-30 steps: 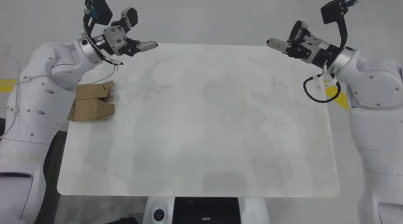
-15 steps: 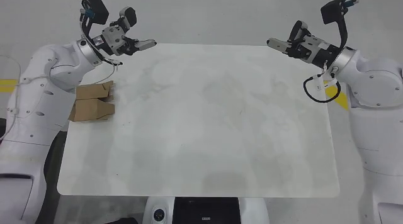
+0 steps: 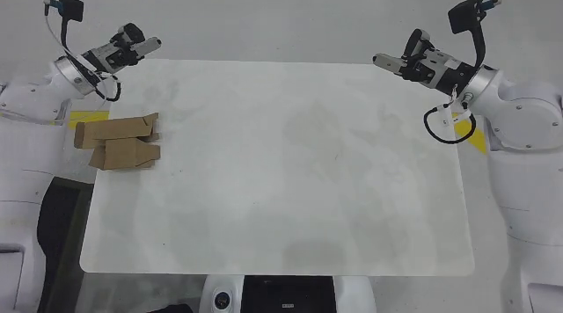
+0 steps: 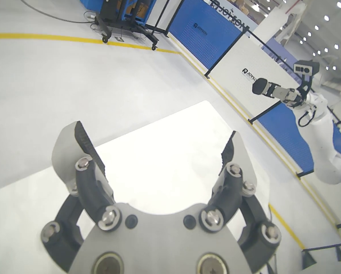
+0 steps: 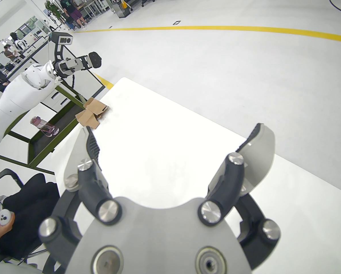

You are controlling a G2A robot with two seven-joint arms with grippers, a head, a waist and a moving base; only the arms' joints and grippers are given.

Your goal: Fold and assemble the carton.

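So here's our setup: the carton [image 3: 119, 141] is flat brown cardboard with a matte, papery look. It seems to be a couple of flattened pieces lying partly on top of each other, with short flaps sticking out toward the middle of the worktop. It sits on the left edge of the worktop [image 3: 281, 181], and its outer end hangs off the side. From the right wrist view we see it [image 5: 92, 112] as a small tan heap with creased flaps at the far corner.

The worktop itself is a smooth white slab with rounded corners and faint scuffs.

Our left hand [image 3: 149, 42] hangs just past the far left corner and isn't touching the carton. In its own wrist view the hand [image 4: 156, 135] is spread wide with nothing between the fingers. They're curved grey shells lined with black ribbed pads [image 4: 86, 143].

Our right hand [image 3: 378, 58] is up at the far edge toward the right side, well apart from the carton. It's also spread wide and empty [image 5: 173, 135], with the same ribbed black pads [image 5: 92, 143] on rounded metal shells.
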